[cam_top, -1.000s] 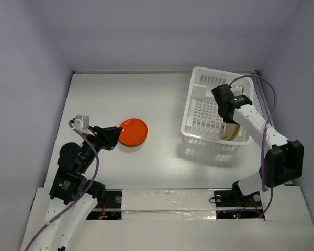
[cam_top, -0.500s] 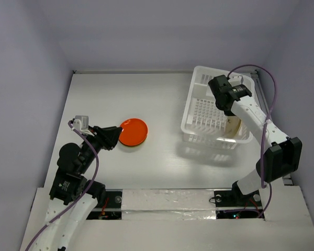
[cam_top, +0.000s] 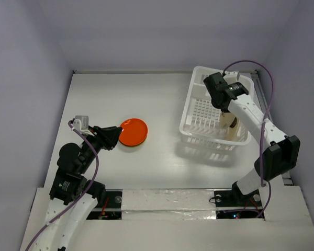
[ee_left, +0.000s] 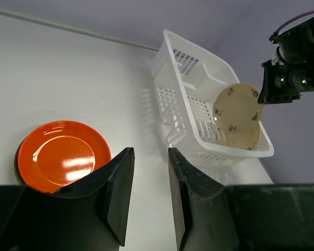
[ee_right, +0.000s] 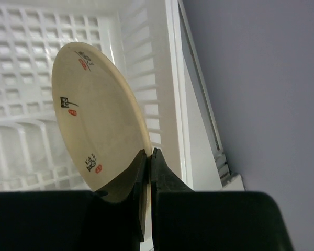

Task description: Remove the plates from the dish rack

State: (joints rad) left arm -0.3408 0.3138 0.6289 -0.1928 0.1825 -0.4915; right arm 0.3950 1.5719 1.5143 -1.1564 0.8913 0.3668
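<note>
The white dish rack (cam_top: 187,113) stands at the far right of the table and also shows in the left wrist view (ee_left: 165,63). My right gripper (ee_right: 149,154) is shut on the rim of a cream plate (ee_right: 94,110) with small red and black marks. It holds the plate upright above the rack's right side (ee_left: 235,107). A second cream plate (ee_left: 247,140) leans in the rack below it. An orange-red plate (cam_top: 133,131) lies on top of a small stack on the table. My left gripper (ee_left: 149,157) is open and empty just beside it.
The rack's inner wall (ee_right: 146,57) is close behind the held plate. A metal strip (ee_right: 199,94) runs along the table's right edge, with the grey wall beyond it. A dark plate edge (ee_left: 15,162) shows under the orange-red plate.
My right gripper has risen and moved toward the far left over the rack, lifting the cream plate out of the near right corner. The left arm has not moved.
</note>
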